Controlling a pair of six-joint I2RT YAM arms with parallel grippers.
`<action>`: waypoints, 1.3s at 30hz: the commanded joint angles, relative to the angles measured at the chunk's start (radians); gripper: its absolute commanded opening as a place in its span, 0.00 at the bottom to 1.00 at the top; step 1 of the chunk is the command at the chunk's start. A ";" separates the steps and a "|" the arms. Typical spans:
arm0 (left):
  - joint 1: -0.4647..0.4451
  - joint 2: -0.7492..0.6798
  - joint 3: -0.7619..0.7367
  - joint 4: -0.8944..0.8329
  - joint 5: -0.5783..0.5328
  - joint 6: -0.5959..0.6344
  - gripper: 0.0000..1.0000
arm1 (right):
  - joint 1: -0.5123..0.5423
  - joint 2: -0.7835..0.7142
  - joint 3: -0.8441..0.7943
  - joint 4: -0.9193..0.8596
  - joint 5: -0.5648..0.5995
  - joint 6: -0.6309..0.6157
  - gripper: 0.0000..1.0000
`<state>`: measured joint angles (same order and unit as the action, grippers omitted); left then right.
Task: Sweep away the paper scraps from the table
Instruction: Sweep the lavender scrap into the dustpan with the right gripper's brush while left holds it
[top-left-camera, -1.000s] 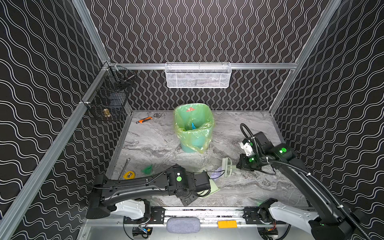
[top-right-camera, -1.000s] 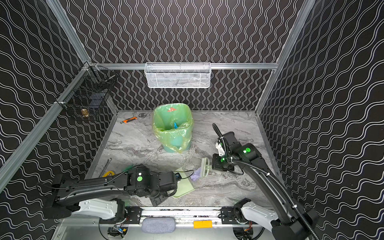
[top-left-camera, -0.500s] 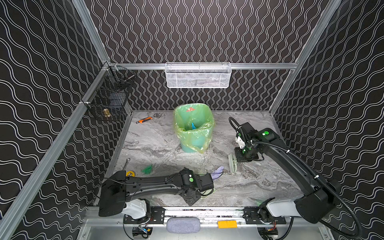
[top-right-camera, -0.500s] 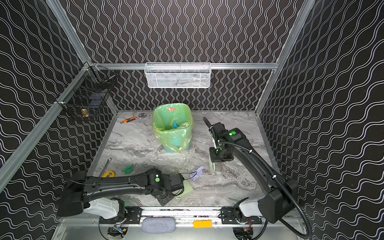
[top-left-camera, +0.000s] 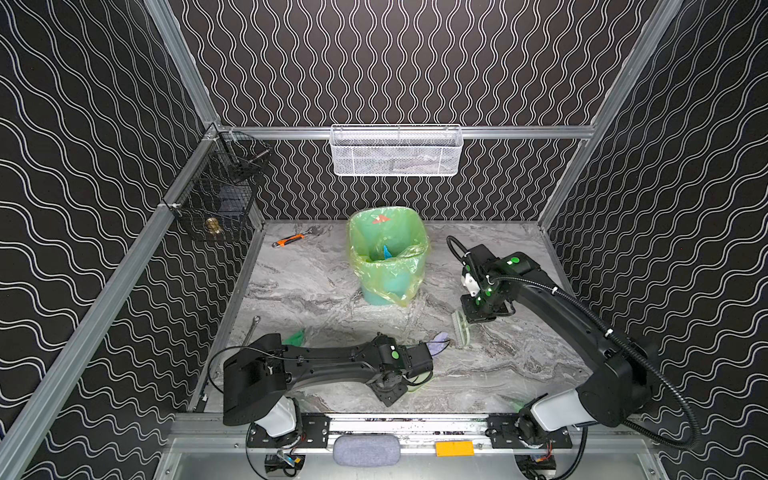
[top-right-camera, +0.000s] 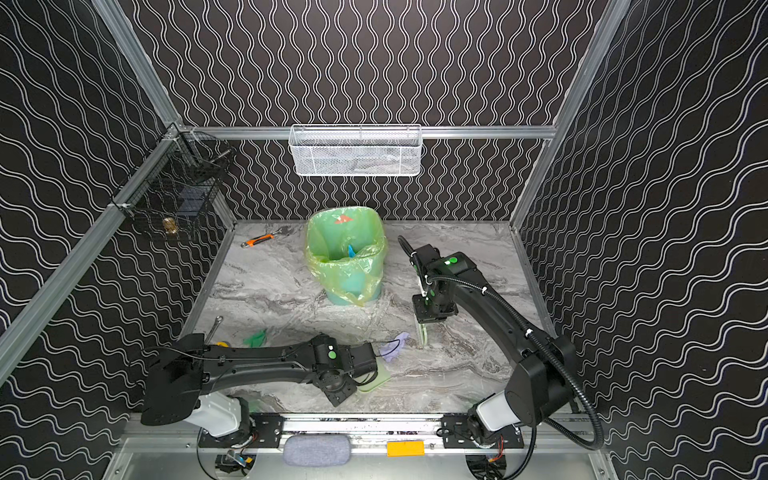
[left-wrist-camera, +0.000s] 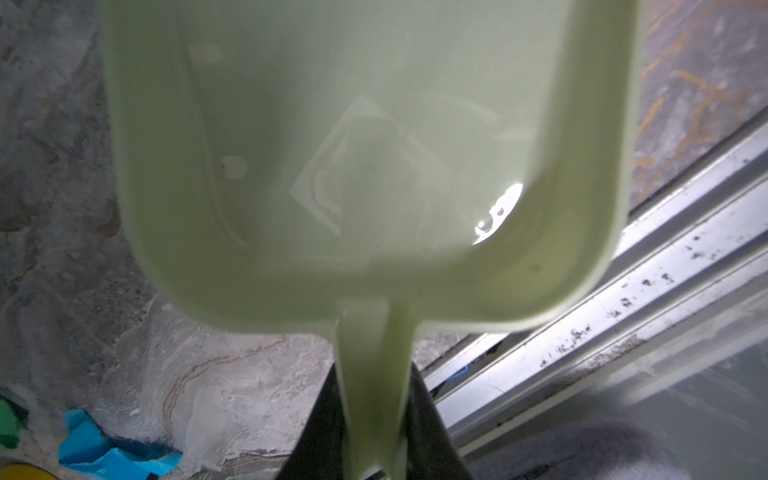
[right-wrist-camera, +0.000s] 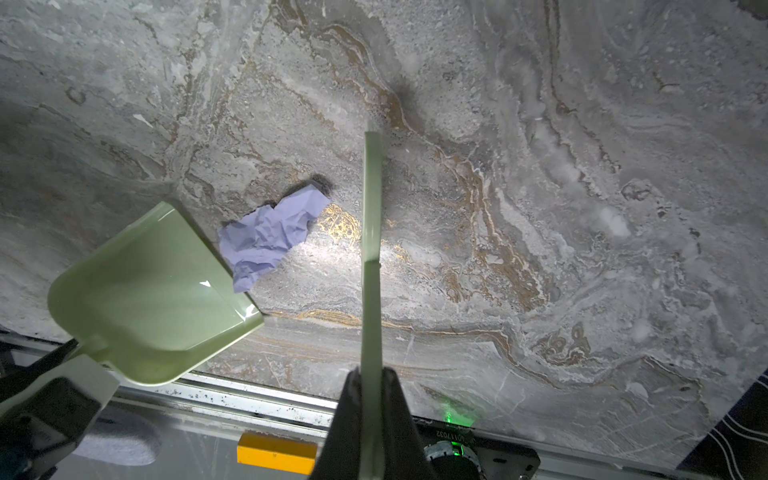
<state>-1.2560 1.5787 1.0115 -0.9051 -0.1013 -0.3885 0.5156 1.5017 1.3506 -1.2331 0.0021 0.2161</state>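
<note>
Lilac scrap (right-wrist-camera: 272, 235), pale-green dustpan (right-wrist-camera: 153, 291), grey-veined table (right-wrist-camera: 540, 166)

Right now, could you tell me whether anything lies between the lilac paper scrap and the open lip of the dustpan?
Nothing visible does: the lilac scrap lies on the table at the lip of the dustpan, with the brush on its other side.

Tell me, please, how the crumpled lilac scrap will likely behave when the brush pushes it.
The lilac scrap looks thin and wrinkled, so probably light and floppy; it may fold or skid rather than roll. Lying loose on the smooth table, it should slide easily toward the dustpan.
</note>
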 joint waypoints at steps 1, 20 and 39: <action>0.010 0.019 0.004 0.026 -0.021 0.026 0.08 | 0.016 0.016 0.010 0.011 -0.018 -0.014 0.00; 0.053 0.049 -0.020 0.120 -0.028 0.044 0.08 | 0.282 0.041 0.057 0.032 -0.207 0.089 0.00; 0.038 -0.112 -0.054 0.124 -0.137 0.029 0.08 | 0.087 -0.073 0.111 -0.112 -0.114 0.011 0.00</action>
<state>-1.2110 1.4879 0.9550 -0.7628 -0.2020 -0.3630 0.6239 1.4448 1.4498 -1.3041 -0.1139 0.2493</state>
